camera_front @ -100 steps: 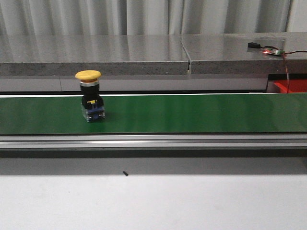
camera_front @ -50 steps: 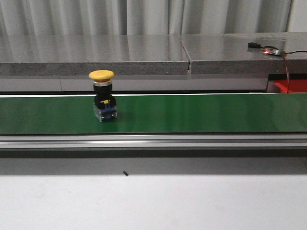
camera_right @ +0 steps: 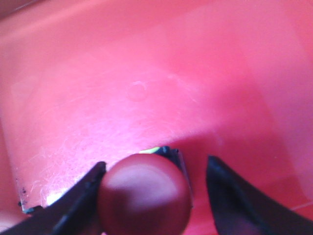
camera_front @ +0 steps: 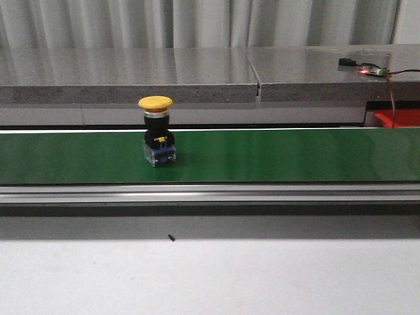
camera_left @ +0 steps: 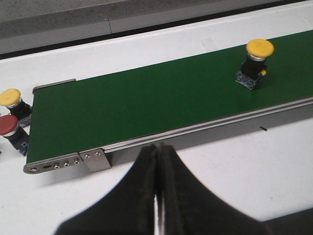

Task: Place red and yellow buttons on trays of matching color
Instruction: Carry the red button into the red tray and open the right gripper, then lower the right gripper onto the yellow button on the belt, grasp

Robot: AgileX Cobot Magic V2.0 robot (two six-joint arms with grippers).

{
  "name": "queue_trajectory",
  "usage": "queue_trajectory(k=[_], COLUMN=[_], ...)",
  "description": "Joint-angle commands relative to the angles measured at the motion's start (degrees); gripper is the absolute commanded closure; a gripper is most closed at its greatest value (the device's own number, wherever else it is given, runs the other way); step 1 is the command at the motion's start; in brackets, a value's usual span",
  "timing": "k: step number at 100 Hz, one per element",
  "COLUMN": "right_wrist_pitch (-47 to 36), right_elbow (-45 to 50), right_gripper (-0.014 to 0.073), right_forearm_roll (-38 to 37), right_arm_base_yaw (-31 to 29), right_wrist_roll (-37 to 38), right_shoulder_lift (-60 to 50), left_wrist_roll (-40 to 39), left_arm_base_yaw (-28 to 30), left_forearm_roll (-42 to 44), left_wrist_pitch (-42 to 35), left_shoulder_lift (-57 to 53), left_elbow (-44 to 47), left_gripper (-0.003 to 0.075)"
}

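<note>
Hovering over red tray (camera_right: 146,63), right gripper (camera_right: 154,196) spread wide, red button (camera_right: 144,198) sitting between fingers, gap showing on one side. Left gripper (camera_left: 157,161) pressed closed, empty, near belt edge. Yellow button (camera_front: 157,131) standing upright on green belt (camera_front: 295,154). Two more buttons, yellow (camera_left: 12,100) and red (camera_left: 10,129), waiting beside belt end.

matt green belt (camera_front: 275,154), metal rail (camera_front: 262,192) (brushed)

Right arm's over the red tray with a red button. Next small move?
Probably lift the right gripper straight up and away. Its fingers stand apart, a gap showing on one side of the red button, which appears to sit on the red tray floor, so the placement looks done.
</note>
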Motion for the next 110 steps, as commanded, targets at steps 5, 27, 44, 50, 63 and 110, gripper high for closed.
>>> queue_trajectory(k=[5,27,44,50,63,110], right_wrist_pitch=[-1.87,-1.7,-0.64,0.52,2.24,1.41], right_elbow=[-1.71,-1.71,-1.71,-1.71,-1.24,14.12], right_gripper=[0.0119,0.016,0.016,0.016,0.016,0.016], right_forearm_roll=[0.72,0.72,0.72,0.77,0.77,0.72], right_arm_base_yaw=[-0.27,-0.27,-0.27,-0.15,1.09,7.18], right_wrist_roll=[-0.02,-0.9,-1.18,-1.18,-1.18,-1.18], right_shoulder_lift=[-3.12,-6.22,-10.44,-12.28,-16.32,-36.6], left_wrist_roll=[-0.45,-0.45,-0.45,-0.45,-0.45,-0.45], left_arm_base_yaw=[-0.44,-0.44,-0.44,-0.44,-0.44,-0.44], left_forearm_roll=[-1.01,-1.01,-1.01,-1.01,-1.01,-1.01], left_wrist_pitch=[-3.97,-3.97,-3.97,-3.97,-3.97,-3.97], left_shoulder_lift=[0.41,0.41,0.41,0.41,0.41,0.41], left_elbow=[-1.35,-1.35,-1.35,-1.35,-1.35,-1.35], left_gripper=[0.0739,0.0739,0.0739,0.0739,0.0739,0.0739])
